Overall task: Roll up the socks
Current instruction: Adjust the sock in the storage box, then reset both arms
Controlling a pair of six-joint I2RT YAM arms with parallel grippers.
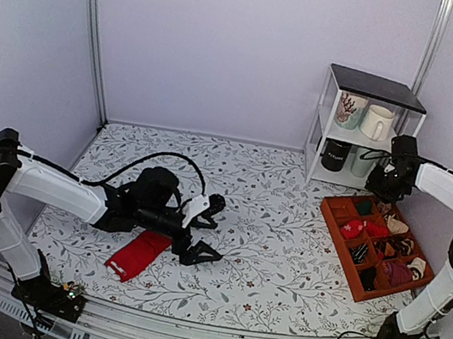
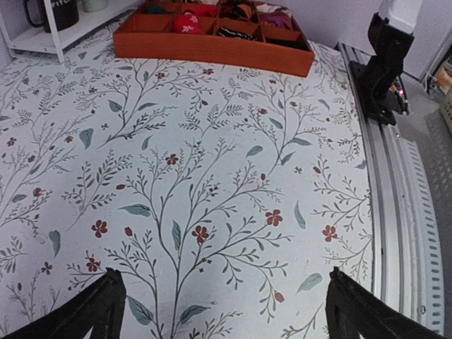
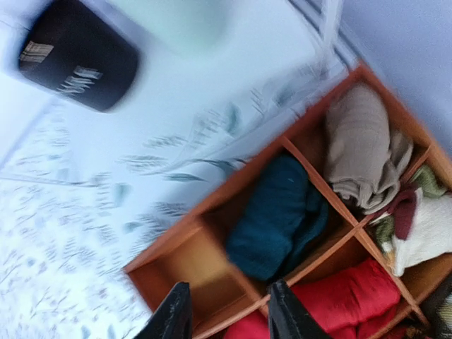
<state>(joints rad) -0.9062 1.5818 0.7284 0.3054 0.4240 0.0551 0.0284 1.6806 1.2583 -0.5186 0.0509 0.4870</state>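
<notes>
Beneath left arm (image 1: 58,189), red sock (image 1: 136,256) part-hidden, left claw (image 1: 214,230) wide, right claw (image 3: 229,311) ajar over blurred teal sock (image 3: 272,215)

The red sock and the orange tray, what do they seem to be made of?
The red sock looks like soft knit fabric, matte; it lies limp and flat. The tray is probably wood or painted board, matte reddish-orange, with thin straight dividers and square edges; plastic cannot be ruled out.
</notes>
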